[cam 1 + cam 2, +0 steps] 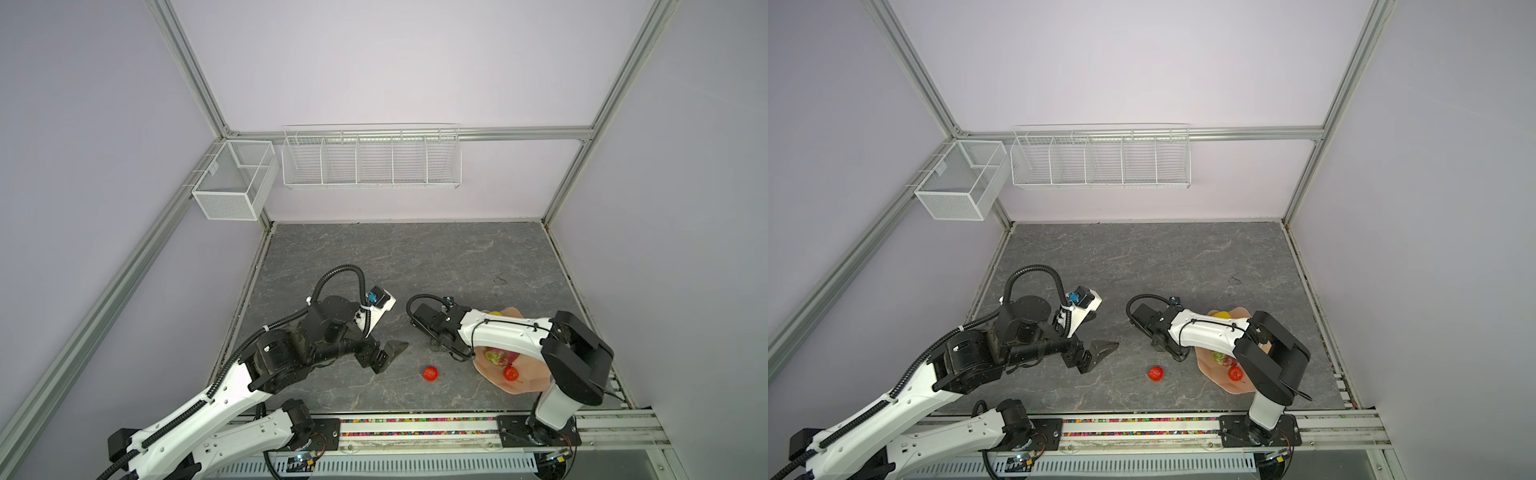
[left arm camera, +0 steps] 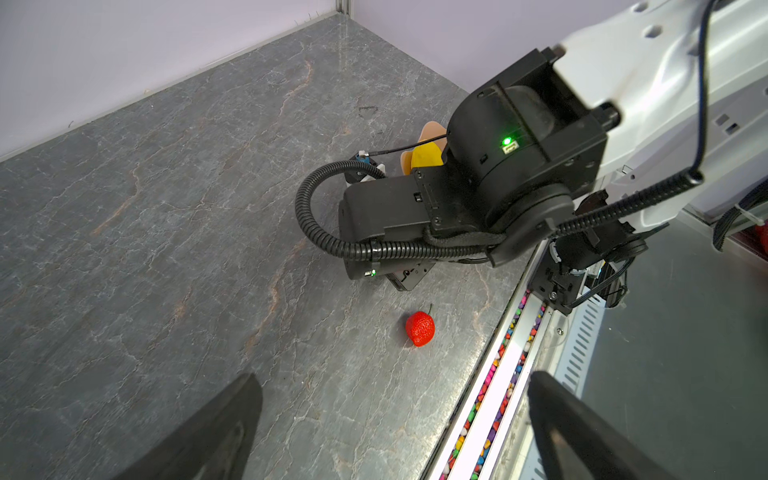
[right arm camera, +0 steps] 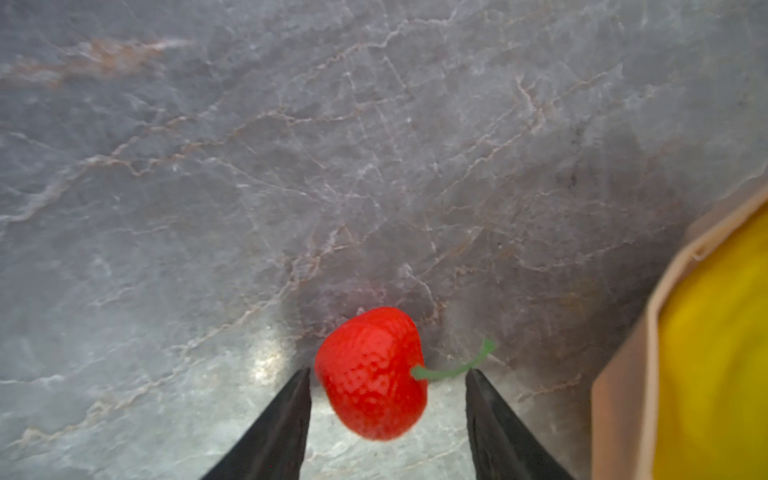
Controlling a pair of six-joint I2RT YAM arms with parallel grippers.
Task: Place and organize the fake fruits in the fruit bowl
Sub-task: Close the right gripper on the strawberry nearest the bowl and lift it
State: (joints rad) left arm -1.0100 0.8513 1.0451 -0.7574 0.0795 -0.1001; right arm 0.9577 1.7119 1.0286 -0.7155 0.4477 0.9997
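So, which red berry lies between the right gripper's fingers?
The berry beside the bowl. A second berry lies in the open; a third berry is inside the bowl.

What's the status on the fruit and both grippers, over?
Left gripper open, empty. Right gripper open, fingers flanking a red berry on the table. Yellow fruit, dragon fruit already in bowl. Nothing blocking.

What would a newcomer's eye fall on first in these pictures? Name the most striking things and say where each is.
A red berry sits between the right gripper's open jaws on the grey table. Beside it the peach bowl holds a yellow fruit, a dragon fruit and a second berry. A third berry lies loose on the table.
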